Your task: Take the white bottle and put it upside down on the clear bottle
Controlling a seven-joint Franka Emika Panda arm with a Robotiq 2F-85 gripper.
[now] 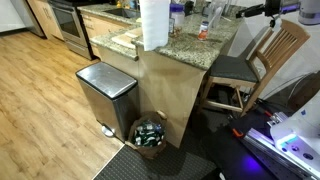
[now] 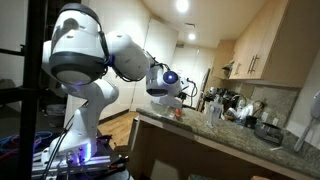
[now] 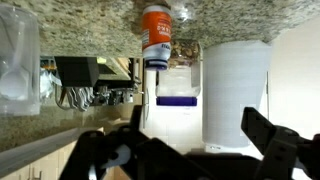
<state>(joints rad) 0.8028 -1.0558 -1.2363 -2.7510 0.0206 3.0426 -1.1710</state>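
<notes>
Presently the jaws stand wide and empty, short of the orange-and-white bottle (image 3: 155, 38), which stands on the granite bench (image 3: 240, 20) directly ahead. Recommended: advance centred and close on the body below the cap. Wrist view count: one such bottle, one paper towel roll (image 3: 235, 90), two clear containers (image 3: 18, 60).

Everything looks upside down to me. The speckled stone counter (image 3: 80, 30) is at the top. A bottle with an orange label (image 3: 155, 35) hangs down from it in the middle. A big white paper roll (image 3: 235, 90) is to its right. A clear container (image 3: 18, 60) is at the left edge. My gripper (image 3: 170, 138) is at the bottom, its black fingers (image 3: 268, 140) spread wide with nothing between them.
</notes>
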